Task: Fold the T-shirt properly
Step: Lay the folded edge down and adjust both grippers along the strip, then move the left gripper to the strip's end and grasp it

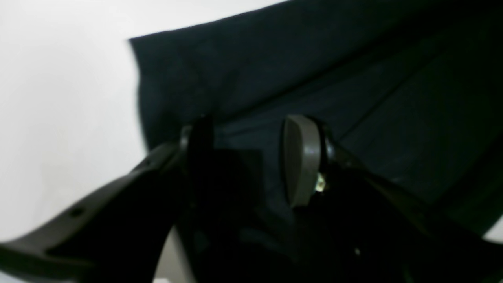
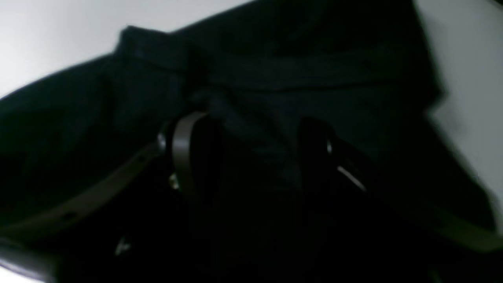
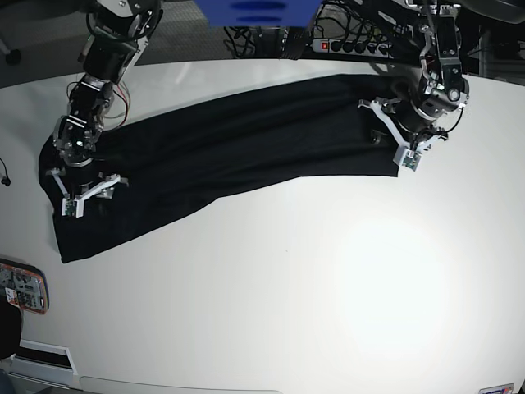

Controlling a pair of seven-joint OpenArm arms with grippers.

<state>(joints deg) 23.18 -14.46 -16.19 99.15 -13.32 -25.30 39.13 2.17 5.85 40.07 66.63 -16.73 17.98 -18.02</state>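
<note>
On the table [image 3: 328, 271], both arms' parted jaws straddle the unmarked T-shirt [image 3: 238, 156].

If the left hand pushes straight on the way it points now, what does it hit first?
Most likely the T-shirt: black cloth fills the view right ahead of the left hand. How near it lies is unclear.
</note>
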